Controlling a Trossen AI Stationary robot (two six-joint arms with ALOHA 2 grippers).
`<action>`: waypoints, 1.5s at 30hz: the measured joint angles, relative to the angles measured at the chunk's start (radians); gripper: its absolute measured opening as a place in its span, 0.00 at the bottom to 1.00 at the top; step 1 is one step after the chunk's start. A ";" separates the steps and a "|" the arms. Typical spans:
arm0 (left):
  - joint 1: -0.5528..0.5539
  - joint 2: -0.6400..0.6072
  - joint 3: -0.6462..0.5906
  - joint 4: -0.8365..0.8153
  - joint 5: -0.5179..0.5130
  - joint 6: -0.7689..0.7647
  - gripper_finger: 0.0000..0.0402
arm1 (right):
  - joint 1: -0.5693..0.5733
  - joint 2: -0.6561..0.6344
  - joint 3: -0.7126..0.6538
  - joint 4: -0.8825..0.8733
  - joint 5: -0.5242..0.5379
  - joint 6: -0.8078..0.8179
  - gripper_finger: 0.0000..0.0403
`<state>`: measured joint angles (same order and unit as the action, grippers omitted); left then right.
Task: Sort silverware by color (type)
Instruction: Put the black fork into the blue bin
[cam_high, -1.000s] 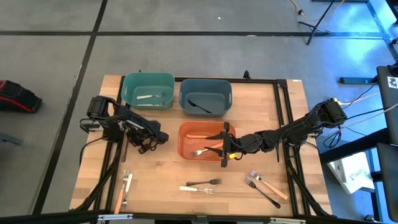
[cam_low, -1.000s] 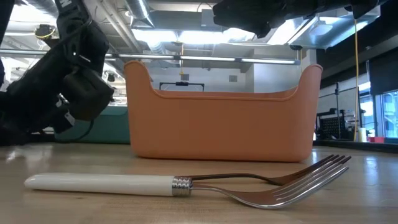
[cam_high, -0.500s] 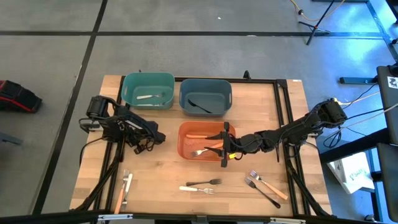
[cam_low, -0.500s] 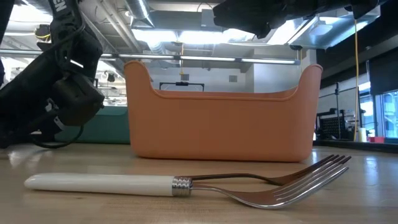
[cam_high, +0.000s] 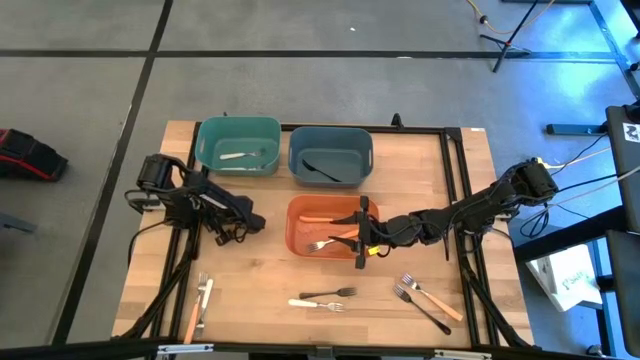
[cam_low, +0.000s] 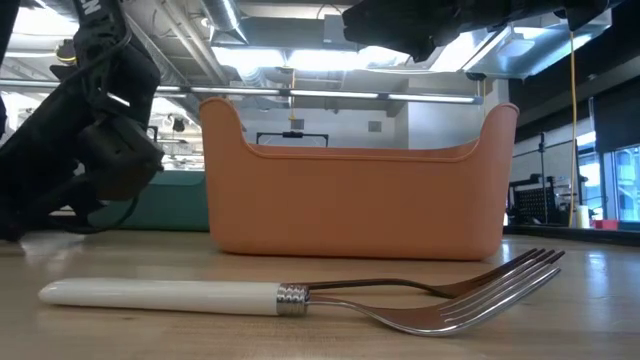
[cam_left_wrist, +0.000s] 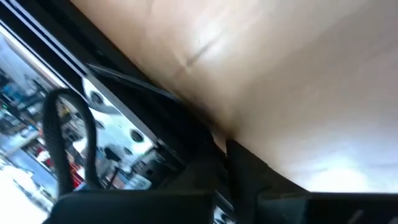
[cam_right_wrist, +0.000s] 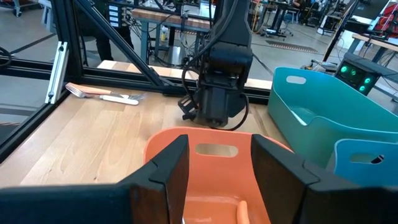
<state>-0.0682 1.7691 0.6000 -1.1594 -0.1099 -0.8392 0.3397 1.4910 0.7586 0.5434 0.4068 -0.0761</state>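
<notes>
Black left tool (cam_high: 243, 222), state unclear, has drawn back; right tool (cam_right_wrist: 214, 163) stays wide over orange bin (cam_high: 297, 237).

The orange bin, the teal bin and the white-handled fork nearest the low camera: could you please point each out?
orange bin (cam_high: 300, 243): high view, near-left inside wall.
teal bin (cam_high: 238, 125): high view, far rim.
white-handled fork (cam_low: 160, 293): low view, middle of handle.

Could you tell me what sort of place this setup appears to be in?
Probably a robotics lab or workshop: a wooden table on a bare concrete floor, exposed ceiling pipes overhead, and workbenches crowded with equipment behind it.
</notes>
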 joint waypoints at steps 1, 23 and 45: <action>-0.005 0.000 0.001 0.000 -0.008 0.003 0.02 | 0.000 0.000 0.000 0.000 0.000 0.000 0.40; -0.222 -0.114 0.281 -0.106 -0.120 0.007 0.00 | 0.000 0.000 0.000 0.008 0.000 0.000 0.40; -0.120 -0.331 0.024 0.015 0.029 -0.098 0.38 | 0.000 0.000 0.000 0.007 0.000 0.000 0.40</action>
<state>-0.1877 1.4380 0.6243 -1.1440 -0.0812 -0.9368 0.3397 1.4910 0.7586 0.5507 0.4068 -0.0761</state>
